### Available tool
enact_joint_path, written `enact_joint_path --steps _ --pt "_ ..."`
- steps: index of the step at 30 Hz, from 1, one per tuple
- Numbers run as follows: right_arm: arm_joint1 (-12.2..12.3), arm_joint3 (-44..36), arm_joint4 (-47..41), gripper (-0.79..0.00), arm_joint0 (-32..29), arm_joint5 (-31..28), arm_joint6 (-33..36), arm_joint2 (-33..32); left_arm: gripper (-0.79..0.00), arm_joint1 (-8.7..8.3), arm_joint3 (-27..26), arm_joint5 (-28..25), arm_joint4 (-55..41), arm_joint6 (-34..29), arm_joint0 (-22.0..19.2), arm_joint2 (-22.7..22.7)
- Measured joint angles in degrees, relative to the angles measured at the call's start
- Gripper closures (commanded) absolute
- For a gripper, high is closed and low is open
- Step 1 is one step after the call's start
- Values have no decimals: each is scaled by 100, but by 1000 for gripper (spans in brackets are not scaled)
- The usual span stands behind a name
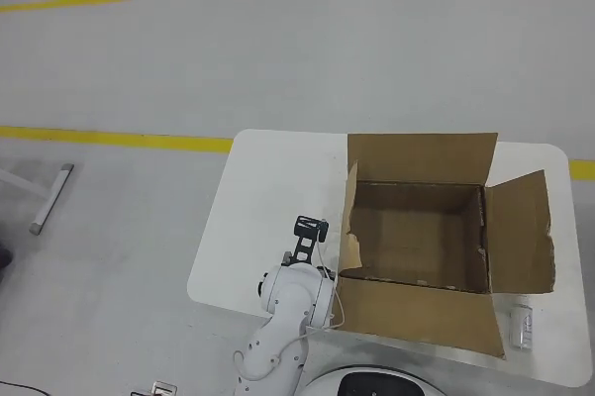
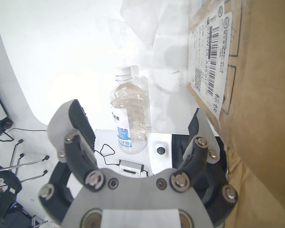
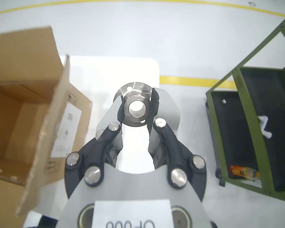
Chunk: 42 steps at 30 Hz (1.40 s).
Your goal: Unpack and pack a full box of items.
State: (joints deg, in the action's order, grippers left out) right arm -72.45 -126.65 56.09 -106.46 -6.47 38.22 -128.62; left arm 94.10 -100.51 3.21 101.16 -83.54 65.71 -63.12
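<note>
From above, the cardboard box (image 1: pixel 416 233) is sitting open on the white desk (image 1: pixel 267 198), and the left gripper (image 1: pixel 312 230) is hanging just beside its left wall. On the left wrist camera, that gripper's fingers are standing wide apart, and a clear water bottle (image 2: pixel 129 110) is showing between them, farther off on the desk, untouched. Over on the right wrist camera, the right gripper (image 3: pixel 137 109) is clamping a metal flanged fitting (image 3: pixel 133 88) above the desk, beside the box.
</note>
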Motion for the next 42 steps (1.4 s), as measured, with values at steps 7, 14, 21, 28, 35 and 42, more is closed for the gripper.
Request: enact_joint_path --steps 7,14,21,28,35,42 --pt "18 425 554 0 -436 -418 479 281 -785 0 0 0 0 0 0 0" --pt "48 761 1014 0 -458 -660 725 740 -785 0 0 0 0 0 0 0" --pt "75 1079 1251 0 -362 -750 891 1025 -785 0 0 0 0 0 0 0" --pt "93 1333 1407 0 -276 -723 829 1187 -785 0 0 0 0 0 0 0" --pt "111 1554 1464 0 -225 -741 824 1293 -785 0 0 0 0 0 0 0" --pt "130 1685 1533 0 -180 -744 845 1379 -785 0 0 0 0 0 0 0"
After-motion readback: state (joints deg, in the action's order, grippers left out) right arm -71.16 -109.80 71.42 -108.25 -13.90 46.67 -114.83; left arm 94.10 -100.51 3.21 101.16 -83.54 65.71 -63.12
